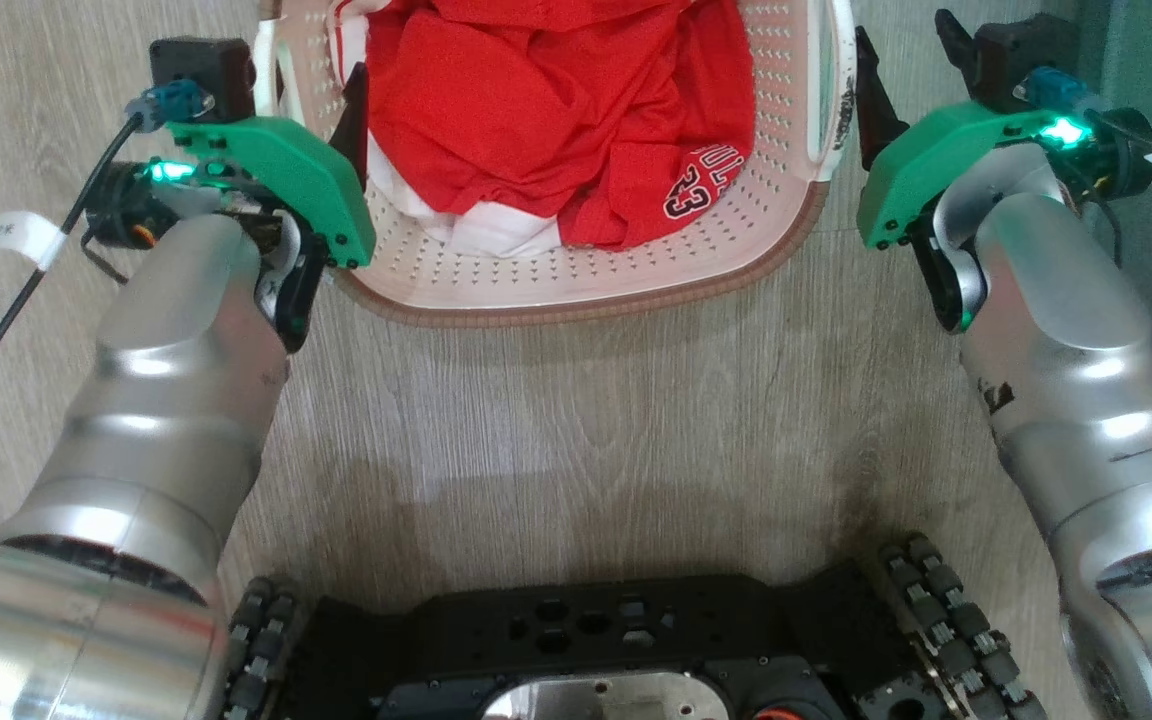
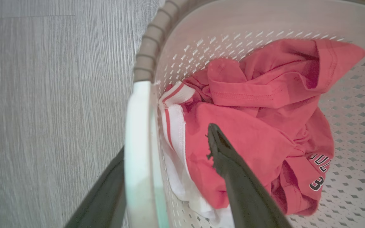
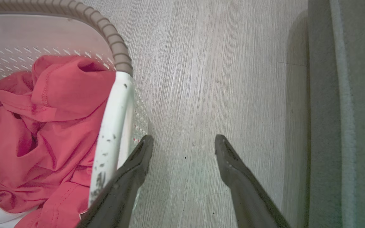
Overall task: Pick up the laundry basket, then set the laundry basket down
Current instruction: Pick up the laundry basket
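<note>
Poised to lift likely light, rigid laundry basket [image 1: 586, 290] by white handles [image 3: 112, 120], left gripper [image 2: 166, 139] spread astride one, right gripper [image 3: 184, 139] spread alongside.

Lived-in domestic room, most likely a home

Pale grey wood-grain plank floor [image 1: 576, 420] runs through every view. A cream perforated laundry basket [image 1: 576, 290] with a brown woven-look rim holds crumpled red-and-white clothing [image 1: 556, 110]. A grey-green strip [image 3: 344, 110] borders the floor on one side; whether it is rug or furniture cannot be told.
</note>
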